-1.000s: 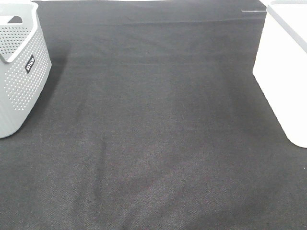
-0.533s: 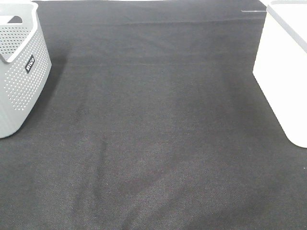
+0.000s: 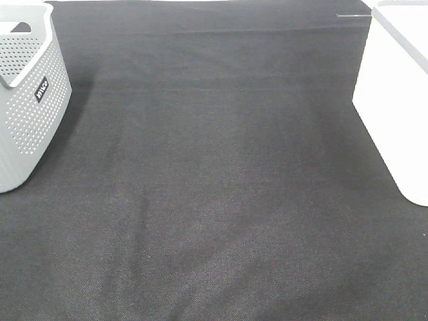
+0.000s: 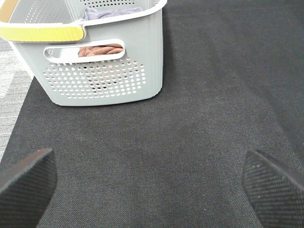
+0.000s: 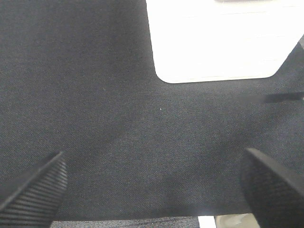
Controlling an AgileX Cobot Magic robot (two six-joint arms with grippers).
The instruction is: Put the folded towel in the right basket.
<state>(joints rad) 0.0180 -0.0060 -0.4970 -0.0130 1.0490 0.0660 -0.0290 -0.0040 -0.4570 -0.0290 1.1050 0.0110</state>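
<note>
Both grippers spread wide over the cloth (image 3: 221,187).
Left gripper (image 4: 149,190) faces the grey basket (image 4: 102,80); right gripper (image 5: 152,190) faces the white basket (image 5: 218,42).

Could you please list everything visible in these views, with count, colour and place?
Grey perforated basket: one, grey, left edge of the overhead view.
Cloths in the grey basket: at least two, one brown, one bluish-grey, seen in the left wrist view.
White basket: one, white, right edge; its inside is not visible.
Black cloth: one, black, covering the table between the baskets.
Left gripper: one, black pads, open above the cloth.
Right gripper: one, black pads, open above the cloth.
</note>
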